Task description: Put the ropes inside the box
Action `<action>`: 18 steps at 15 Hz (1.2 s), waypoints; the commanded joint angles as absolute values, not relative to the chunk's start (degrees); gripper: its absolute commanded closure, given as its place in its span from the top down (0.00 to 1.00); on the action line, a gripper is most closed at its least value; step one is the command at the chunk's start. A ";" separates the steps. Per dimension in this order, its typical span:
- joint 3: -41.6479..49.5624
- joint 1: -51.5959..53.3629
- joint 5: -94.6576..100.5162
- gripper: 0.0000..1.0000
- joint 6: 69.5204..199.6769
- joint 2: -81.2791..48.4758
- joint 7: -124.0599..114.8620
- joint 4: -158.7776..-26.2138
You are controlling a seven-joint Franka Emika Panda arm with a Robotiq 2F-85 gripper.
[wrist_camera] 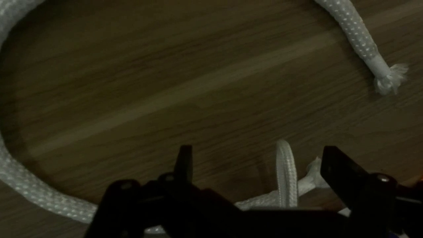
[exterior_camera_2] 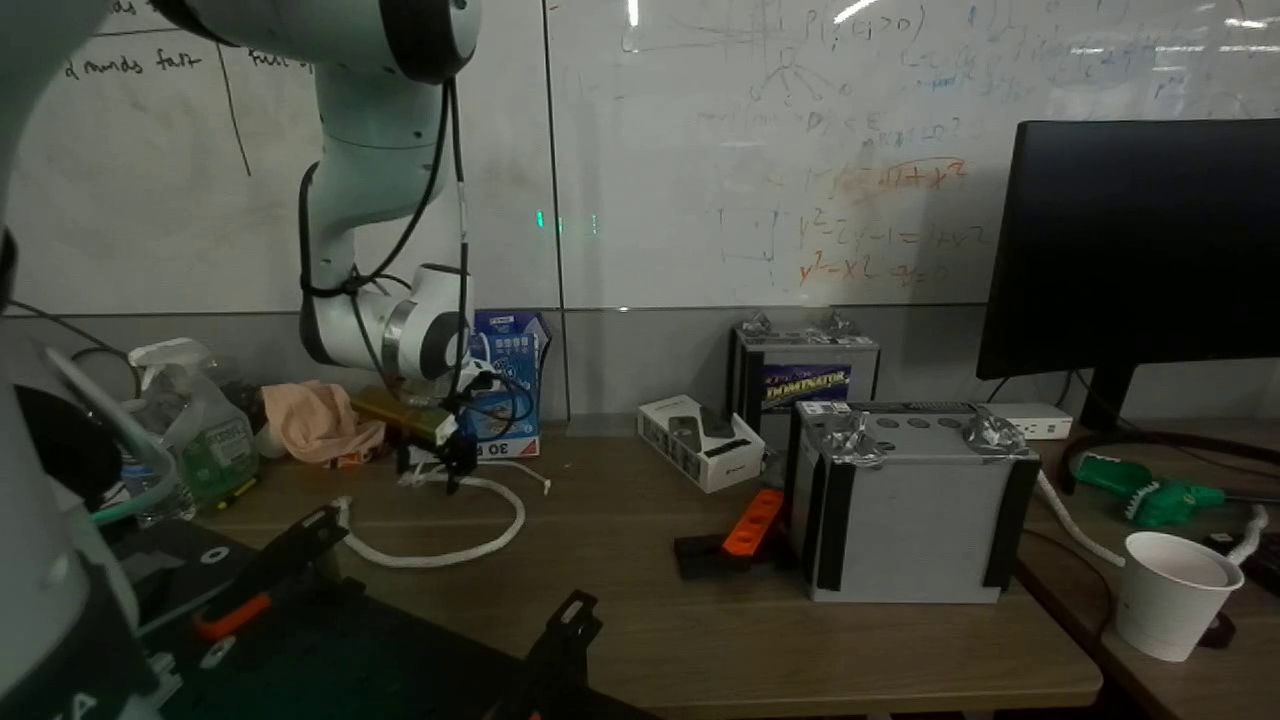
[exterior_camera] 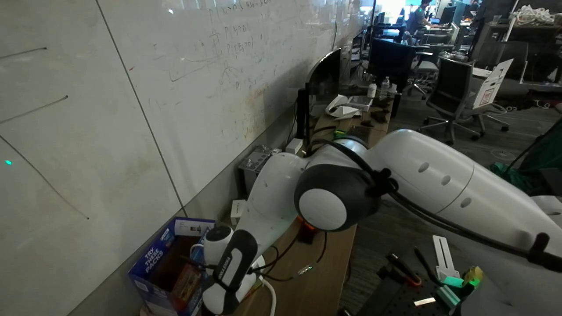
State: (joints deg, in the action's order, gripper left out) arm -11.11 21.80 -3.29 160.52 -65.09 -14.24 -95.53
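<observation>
A thick white rope (wrist_camera: 43, 198) curves across the wood table in the wrist view, and its frayed end lies at upper right. A thinner white loop (wrist_camera: 287, 175) stands up between the fingers of my gripper (wrist_camera: 257, 148), nearer the right one and apart from both. The jaws are wide open. In an exterior view the rope (exterior_camera_2: 435, 560) rests on the table beneath and in front of the gripper (exterior_camera_2: 430, 468). The blue box (exterior_camera: 151, 267), its top uncovered, stands by the whiteboard beside the wrist; a brown carton is inside. My fingers are visible in that view.
A grey metal case (exterior_camera_2: 910, 530), a white carton (exterior_camera_2: 700, 445) and an orange-and-black tool (exterior_camera_2: 752, 525) stand right of the rope. A spray bottle (exterior_camera_2: 205, 430) and a peach cloth (exterior_camera_2: 320, 420) are at left. Dark cables (exterior_camera: 303, 270) hang from the arm.
</observation>
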 commanded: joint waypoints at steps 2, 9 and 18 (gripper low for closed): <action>-10.28 23.01 -4.10 1.00 158.79 -66.48 -14.41 -92.69; -9.71 23.37 -3.94 0.58 158.61 -66.84 -14.66 -91.74; -7.87 24.86 -3.58 0.03 156.15 -66.38 -15.85 -90.90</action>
State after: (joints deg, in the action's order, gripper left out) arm -9.44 23.06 -3.29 158.64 -66.05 -14.52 -93.14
